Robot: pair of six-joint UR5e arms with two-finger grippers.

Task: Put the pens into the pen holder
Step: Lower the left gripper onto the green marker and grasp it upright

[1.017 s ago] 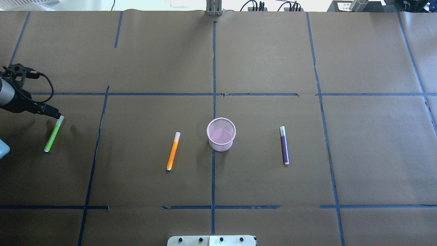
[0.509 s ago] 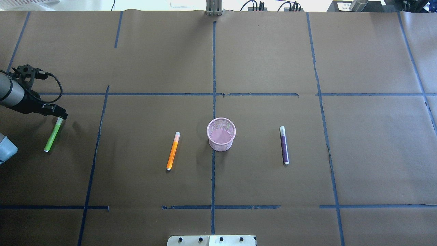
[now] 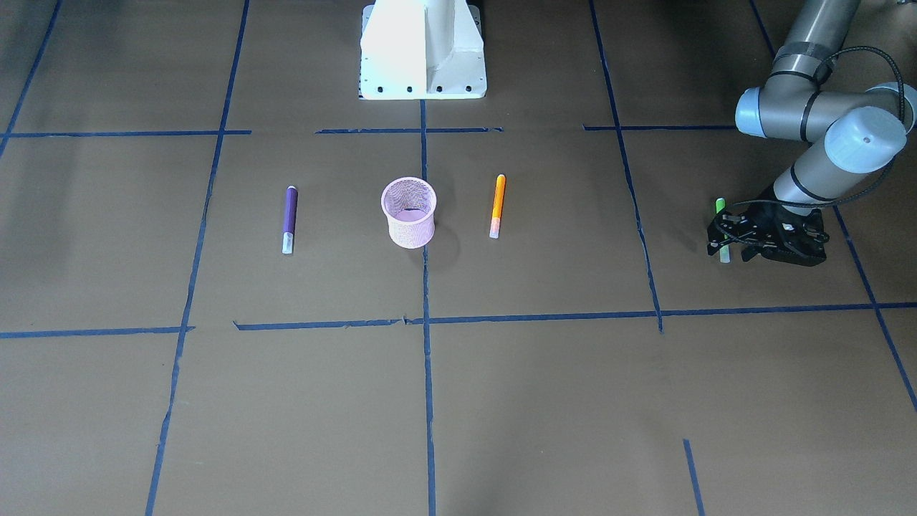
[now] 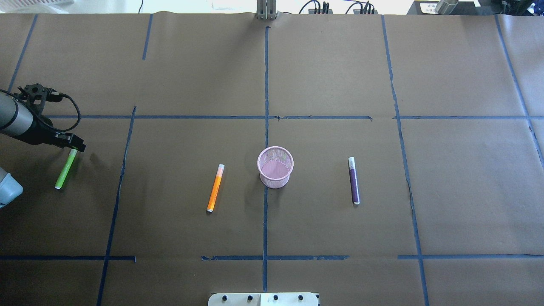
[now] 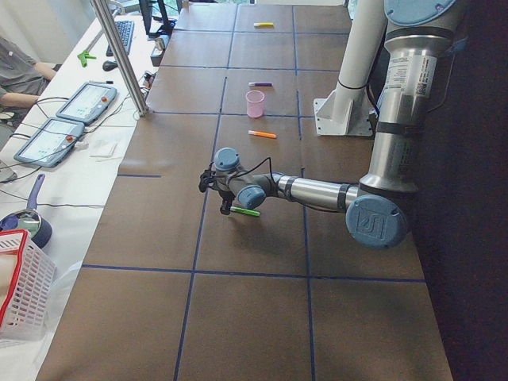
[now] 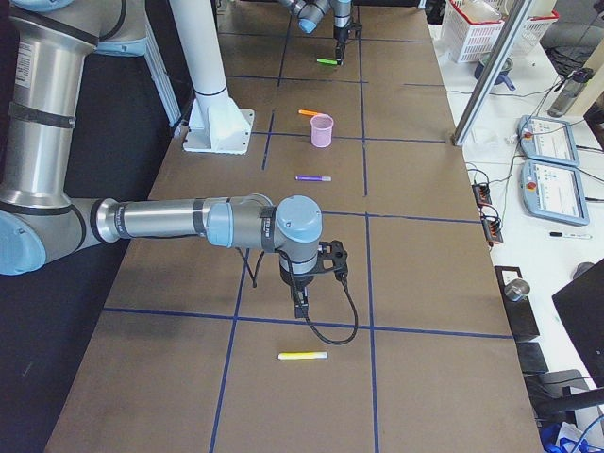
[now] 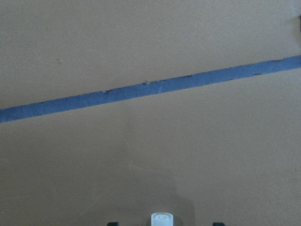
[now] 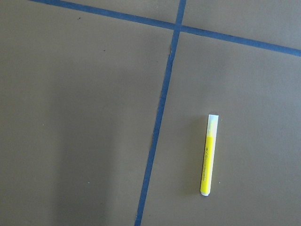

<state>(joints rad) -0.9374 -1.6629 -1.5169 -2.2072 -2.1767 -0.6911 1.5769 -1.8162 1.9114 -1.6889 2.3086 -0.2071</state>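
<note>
Straddling the pale cap end of the green pen (image 4: pixel 64 172), my left claw (image 3: pixel 723 242) is spread, a finger on either side, not pinching. The pink pen holder (image 4: pixel 274 182) stands upright on the surface (image 4: pixel 331 76), its bottom showing bare. The orange pen (image 4: pixel 215 189) lies to its left and the purple pen (image 4: pixel 354 182) to its right, both outside it. My right claw (image 6: pixel 300 307) hangs near a yellow pen (image 8: pixel 208 155); I cannot tell whether it is spread.

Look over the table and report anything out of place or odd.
One thing: a yellow pen lies alone near the right end of the table, far from the pen holder and outside the overhead view, which shows only the green pen, orange pen and purple pen. Nothing looks spilled or damaged; the holder stands upright.
</note>
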